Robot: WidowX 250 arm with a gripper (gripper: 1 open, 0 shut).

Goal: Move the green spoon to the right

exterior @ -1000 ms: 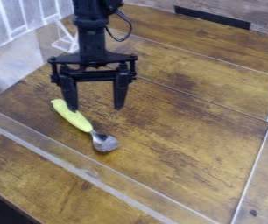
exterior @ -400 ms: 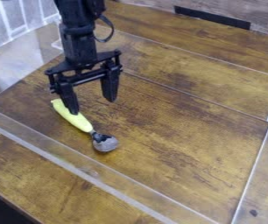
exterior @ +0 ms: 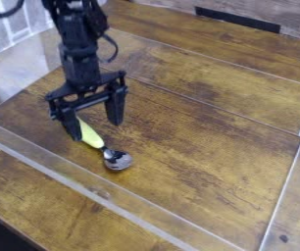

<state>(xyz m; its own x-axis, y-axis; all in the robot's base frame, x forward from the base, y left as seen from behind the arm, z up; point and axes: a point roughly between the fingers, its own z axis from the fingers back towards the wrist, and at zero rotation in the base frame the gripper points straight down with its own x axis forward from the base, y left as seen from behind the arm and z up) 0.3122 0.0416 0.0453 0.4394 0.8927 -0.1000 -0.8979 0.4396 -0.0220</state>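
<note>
The green spoon (exterior: 95,142) lies on the wooden table, its yellow-green handle pointing up-left and its shiny silver bowl (exterior: 118,160) toward the lower right. My gripper (exterior: 88,122) hangs straight down over the handle, open wide. One finger stands left of the handle and the other (exterior: 114,111) to its upper right. The fingertips are low, close to the wood, and the upper part of the handle is partly hidden behind them. Nothing is held.
A clear plastic wall (exterior: 139,201) borders the work area along the front and left. The wooden tabletop (exterior: 219,137) stretches to the right of the spoon. A dark strip (exterior: 238,18) lies at the back edge.
My gripper has travelled left and down, from above and right of the spoon to straddling its handle, and has rolled somewhat. The spoon has not moved. The jaws stay open.
</note>
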